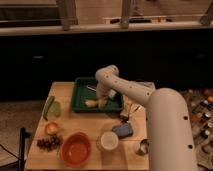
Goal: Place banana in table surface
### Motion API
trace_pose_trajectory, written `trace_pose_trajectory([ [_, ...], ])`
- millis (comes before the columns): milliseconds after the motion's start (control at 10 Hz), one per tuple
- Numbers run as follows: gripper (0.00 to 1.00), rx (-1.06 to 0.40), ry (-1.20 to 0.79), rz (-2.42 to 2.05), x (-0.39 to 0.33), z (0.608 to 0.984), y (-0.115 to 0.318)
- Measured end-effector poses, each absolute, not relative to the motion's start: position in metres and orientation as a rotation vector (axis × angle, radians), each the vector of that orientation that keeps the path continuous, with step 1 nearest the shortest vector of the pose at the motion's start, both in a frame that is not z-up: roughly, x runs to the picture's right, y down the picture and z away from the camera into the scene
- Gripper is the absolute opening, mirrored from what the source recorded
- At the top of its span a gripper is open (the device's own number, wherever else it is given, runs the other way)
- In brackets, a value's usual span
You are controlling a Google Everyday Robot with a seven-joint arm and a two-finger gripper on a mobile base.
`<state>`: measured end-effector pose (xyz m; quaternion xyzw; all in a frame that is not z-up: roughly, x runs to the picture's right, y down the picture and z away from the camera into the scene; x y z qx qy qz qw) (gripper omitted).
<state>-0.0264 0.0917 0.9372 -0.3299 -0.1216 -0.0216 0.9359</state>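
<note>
1. We see the gripper (102, 101) at mid-frame, down inside the tray (81, 92), right at the banana (92, 103); we cannot tell its state.
2. The banana lies in the tray's lower middle, not on the table (90, 125).
3. Left of the tray we see a green vegetable (51, 107).
4. Lower frame: grapes (47, 143), an orange bowl (76, 149), a white cup (108, 140).

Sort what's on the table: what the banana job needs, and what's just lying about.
Job: banana in the green tray; gripper down at it in the tray; table surface.

Lying about: orange bowl, white cup, grapes, green vegetable, blue object.
</note>
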Motion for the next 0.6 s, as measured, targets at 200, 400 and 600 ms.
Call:
trace_pose_trajectory([
  [200,0.21,-0.676,-0.254,-0.044,-0.0265,0.938,0.0917],
  [400,0.02,-0.673,-0.256,-0.048,-0.0253,0.9367,0.0898],
  [600,0.0,-0.671,-0.255,-0.053,-0.0246,0.935,0.0885],
])
